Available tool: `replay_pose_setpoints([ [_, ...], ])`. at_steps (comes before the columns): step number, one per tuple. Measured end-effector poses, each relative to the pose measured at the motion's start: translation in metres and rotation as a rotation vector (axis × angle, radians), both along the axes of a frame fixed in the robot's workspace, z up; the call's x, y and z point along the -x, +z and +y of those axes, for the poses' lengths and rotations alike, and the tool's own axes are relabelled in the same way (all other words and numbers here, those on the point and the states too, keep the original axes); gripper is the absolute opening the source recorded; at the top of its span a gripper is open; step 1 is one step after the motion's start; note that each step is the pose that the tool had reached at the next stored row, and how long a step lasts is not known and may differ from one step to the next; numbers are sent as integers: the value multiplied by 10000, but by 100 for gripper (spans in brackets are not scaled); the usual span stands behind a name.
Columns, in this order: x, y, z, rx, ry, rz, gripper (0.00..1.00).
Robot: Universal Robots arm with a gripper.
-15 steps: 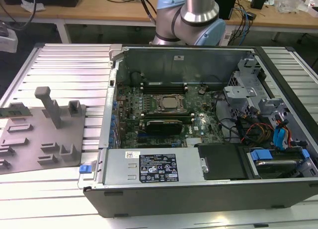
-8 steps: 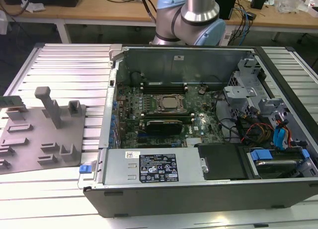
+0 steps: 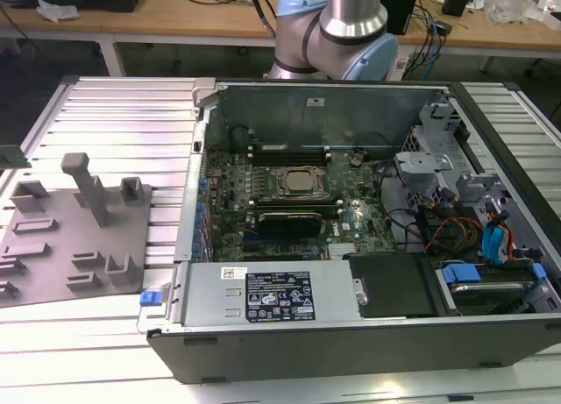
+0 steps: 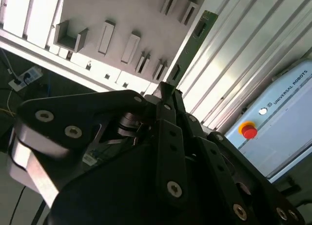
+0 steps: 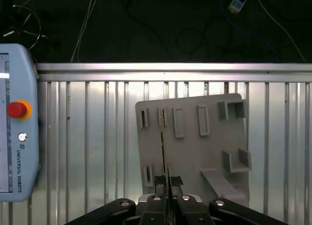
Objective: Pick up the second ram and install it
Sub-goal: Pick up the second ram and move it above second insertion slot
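The second ram (image 4: 193,43) is a thin, narrow green circuit-board stick with small dark chips on its face. One end is pinched between the fingertips of the gripper (image 4: 168,88), and the rest juts from them toward 1 o'clock. In the first wrist view, the second ram (image 5: 163,147) appears edge-on, pointing toward 12 o'clock.

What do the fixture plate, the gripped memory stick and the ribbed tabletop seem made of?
Fixture plate: probably matte grey plastic, uniformly dull.
Second ram: green circuit board with dark chips.
Table: likely bare aluminium, ribbed and shiny.
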State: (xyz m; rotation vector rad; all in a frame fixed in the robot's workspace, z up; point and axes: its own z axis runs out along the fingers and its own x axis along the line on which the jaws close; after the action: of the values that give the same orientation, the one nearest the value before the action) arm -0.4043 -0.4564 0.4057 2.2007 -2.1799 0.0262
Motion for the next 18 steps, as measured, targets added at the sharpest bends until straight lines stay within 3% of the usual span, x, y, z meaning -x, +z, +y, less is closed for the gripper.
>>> replay_pose_setpoints([
  [3,-47,-4,5,-38,-33,-1,14],
  [6,-166,-14,16,-66,-122,-1,14],
  [10,-259,-15,18,-148,-165,-1,14],
  [16,-432,-16,18,-188,-177,0,14],
  [18,-566,-16,17,-189,-175,11,14],
])
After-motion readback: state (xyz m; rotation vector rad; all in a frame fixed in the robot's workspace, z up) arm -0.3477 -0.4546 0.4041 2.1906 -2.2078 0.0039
